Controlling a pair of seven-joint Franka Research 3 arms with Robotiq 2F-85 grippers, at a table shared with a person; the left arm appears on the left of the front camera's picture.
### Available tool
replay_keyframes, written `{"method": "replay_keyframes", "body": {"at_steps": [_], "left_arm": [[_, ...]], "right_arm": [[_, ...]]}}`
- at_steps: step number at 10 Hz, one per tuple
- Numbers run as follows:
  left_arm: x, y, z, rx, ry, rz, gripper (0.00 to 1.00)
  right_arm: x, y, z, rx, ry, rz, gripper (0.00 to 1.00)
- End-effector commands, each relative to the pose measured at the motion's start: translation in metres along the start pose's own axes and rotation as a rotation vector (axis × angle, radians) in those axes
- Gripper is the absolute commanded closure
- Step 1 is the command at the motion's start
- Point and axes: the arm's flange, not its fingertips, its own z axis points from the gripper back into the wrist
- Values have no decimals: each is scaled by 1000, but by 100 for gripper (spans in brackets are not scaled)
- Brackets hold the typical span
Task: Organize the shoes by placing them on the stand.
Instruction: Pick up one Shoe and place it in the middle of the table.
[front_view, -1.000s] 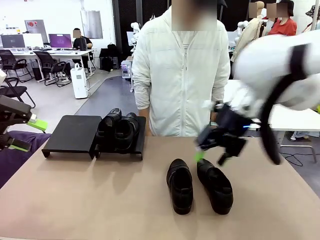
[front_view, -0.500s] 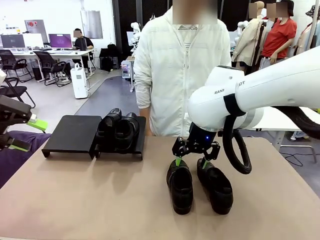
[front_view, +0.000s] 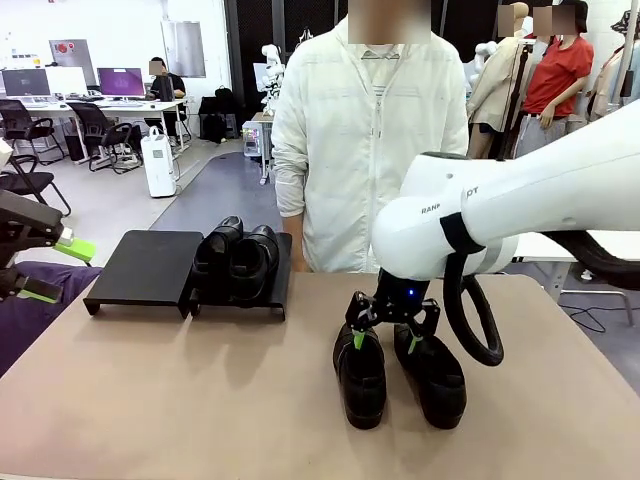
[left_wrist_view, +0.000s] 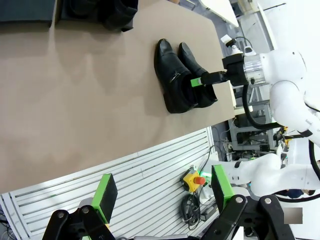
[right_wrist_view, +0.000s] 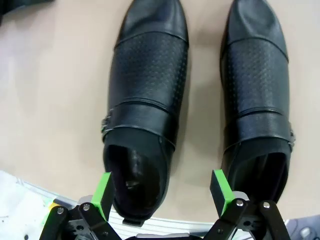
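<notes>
Shoes (front_view: 360, 372): a loose pair lies side by side on the near-centre bench (front_view: 150, 400), heels toward the robot and toes toward the far side, with a clear gap between them.

Right end effector (front_view: 385, 341) hangs low over the heel ends, fingers spread wide. In the right wrist view, one green pad (right_wrist_view: 104, 192) sits at the outer edge of one shoe's opening and the other pad at the inner edge of its neighbour's. Nothing is pinched, and I cannot tell whether the pads touch leather.

Left end effector (front_view: 55, 270) is parked at the bench's left edge, well apart from the work, fingers spread and empty.

Farther back on the left is the stand (front_view: 145, 265). Its left platform is bare. Its right platform (front_view: 240, 298) carries the stowed pair (front_view: 235, 255), packed close.

A person (front_view: 365, 150) stands at the far edge, with no hands near the shoes.

Step in hand, as I judge it: lining up a grasp on the loose pair. Half the job looks done.

The next move calls for settling the pads lower into both shoes' openings, closing firmly on the glossy leather, lifting both shoes together, then carrying them left and back to the bare platform.
</notes>
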Motion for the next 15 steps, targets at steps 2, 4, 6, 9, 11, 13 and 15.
{"method": "replay_keyframes", "body": {"at_steps": [2, 4, 6, 9, 11, 13, 15], "left_arm": [[2, 2, 1, -23, -1, -15, 3], [2, 2, 1, -23, -1, -15, 3], [2, 2, 1, -23, -1, -15, 3], [2, 2, 1, -23, -1, -15, 3], [2, 2, 1, -23, -1, -15, 3], [2, 2, 1, -23, -1, -15, 3], [2, 2, 1, -23, -1, -15, 3]], "right_arm": [[-3, 2, -26, -41, -14, -94, 0], [-3, 5, -38, -11, 8, -77, 0], [-2, 5, -42, -6, 21, -89, 0], [0, 6, -44, -6, 42, -93, 100], [1, 6, -44, -5, 50, -81, 100], [1, 8, -41, -4, 44, -79, 100], [-1, 11, -34, -12, 37, -89, 100]]}}
